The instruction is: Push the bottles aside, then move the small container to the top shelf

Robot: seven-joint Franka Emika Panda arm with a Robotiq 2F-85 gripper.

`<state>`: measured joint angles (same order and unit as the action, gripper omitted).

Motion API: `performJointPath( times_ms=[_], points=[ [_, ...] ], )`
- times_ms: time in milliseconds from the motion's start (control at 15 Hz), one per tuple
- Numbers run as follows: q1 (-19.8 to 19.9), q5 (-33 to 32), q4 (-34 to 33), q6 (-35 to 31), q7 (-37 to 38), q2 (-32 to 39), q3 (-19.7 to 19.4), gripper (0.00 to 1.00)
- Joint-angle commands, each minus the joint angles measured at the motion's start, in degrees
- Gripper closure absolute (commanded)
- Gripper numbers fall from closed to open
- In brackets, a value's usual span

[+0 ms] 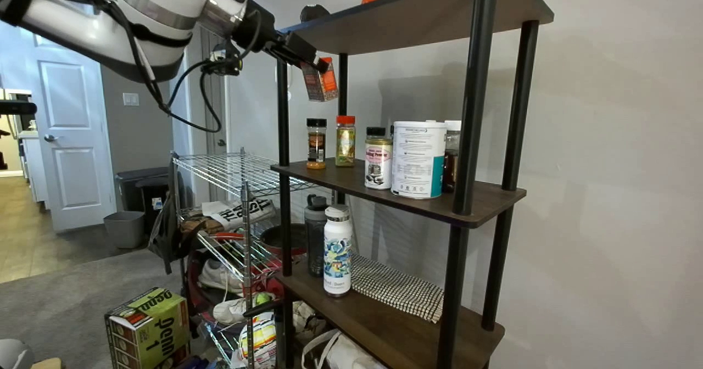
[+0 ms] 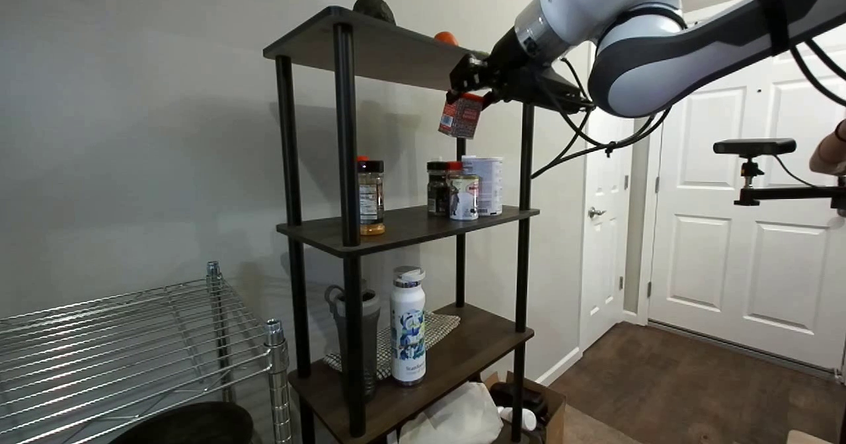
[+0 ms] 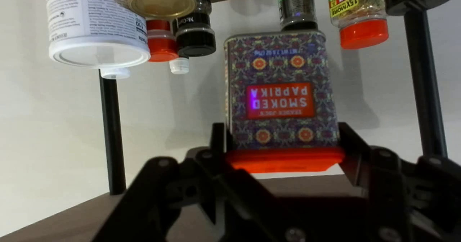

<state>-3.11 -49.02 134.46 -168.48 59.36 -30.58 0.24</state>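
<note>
End effector (image 2: 470, 97) grasps patterned, orange-red-lidded rectangular metal tin (image 3: 281, 90) near its top; probably light, stiff, slick; best held across opposite sides.

A white canister (image 1: 419, 157), its label marked with teal, stands upright on a dark middle shelf (image 2: 404, 224), just beside a white bottle (image 1: 378, 166) with a dark cap. On the lower shelf (image 1: 395, 336), a white flask (image 1: 337, 256) with a colourful design stands upright near a grey bottle (image 1: 315, 237). A checked cloth (image 1: 395, 286) lies spread on the same shelf. Below it are a white bag (image 2: 456, 417) and, in an exterior view, a cardboard box (image 2: 556, 424) near it. A wire rack (image 1: 214, 165) stands close by, with a pan (image 2: 188, 424) and shoes (image 1: 222, 277) among its tiers. On grey carpet (image 1: 82, 270) sits a green-and-red box (image 1: 165, 330) lettered "Penn"; farther back, a grey bin (image 1: 125, 229) stands near a white door (image 1: 71, 111).
</note>
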Motion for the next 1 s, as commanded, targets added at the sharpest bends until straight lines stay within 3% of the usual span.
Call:
performJointPath(
  times_ms=[0,467,933],
  points=[
    [-1.19,-0.1,1.67,1.24,-2.81,-3.77,-0.85,0.51],
    [-1.62,0.15,1.62,2.26,-4.55,-7.37,-1.25,0.51],
    [-4.7,0.62,1.34,5.91,-7.43,-11.01,-2.55,0.51]
  ],
)
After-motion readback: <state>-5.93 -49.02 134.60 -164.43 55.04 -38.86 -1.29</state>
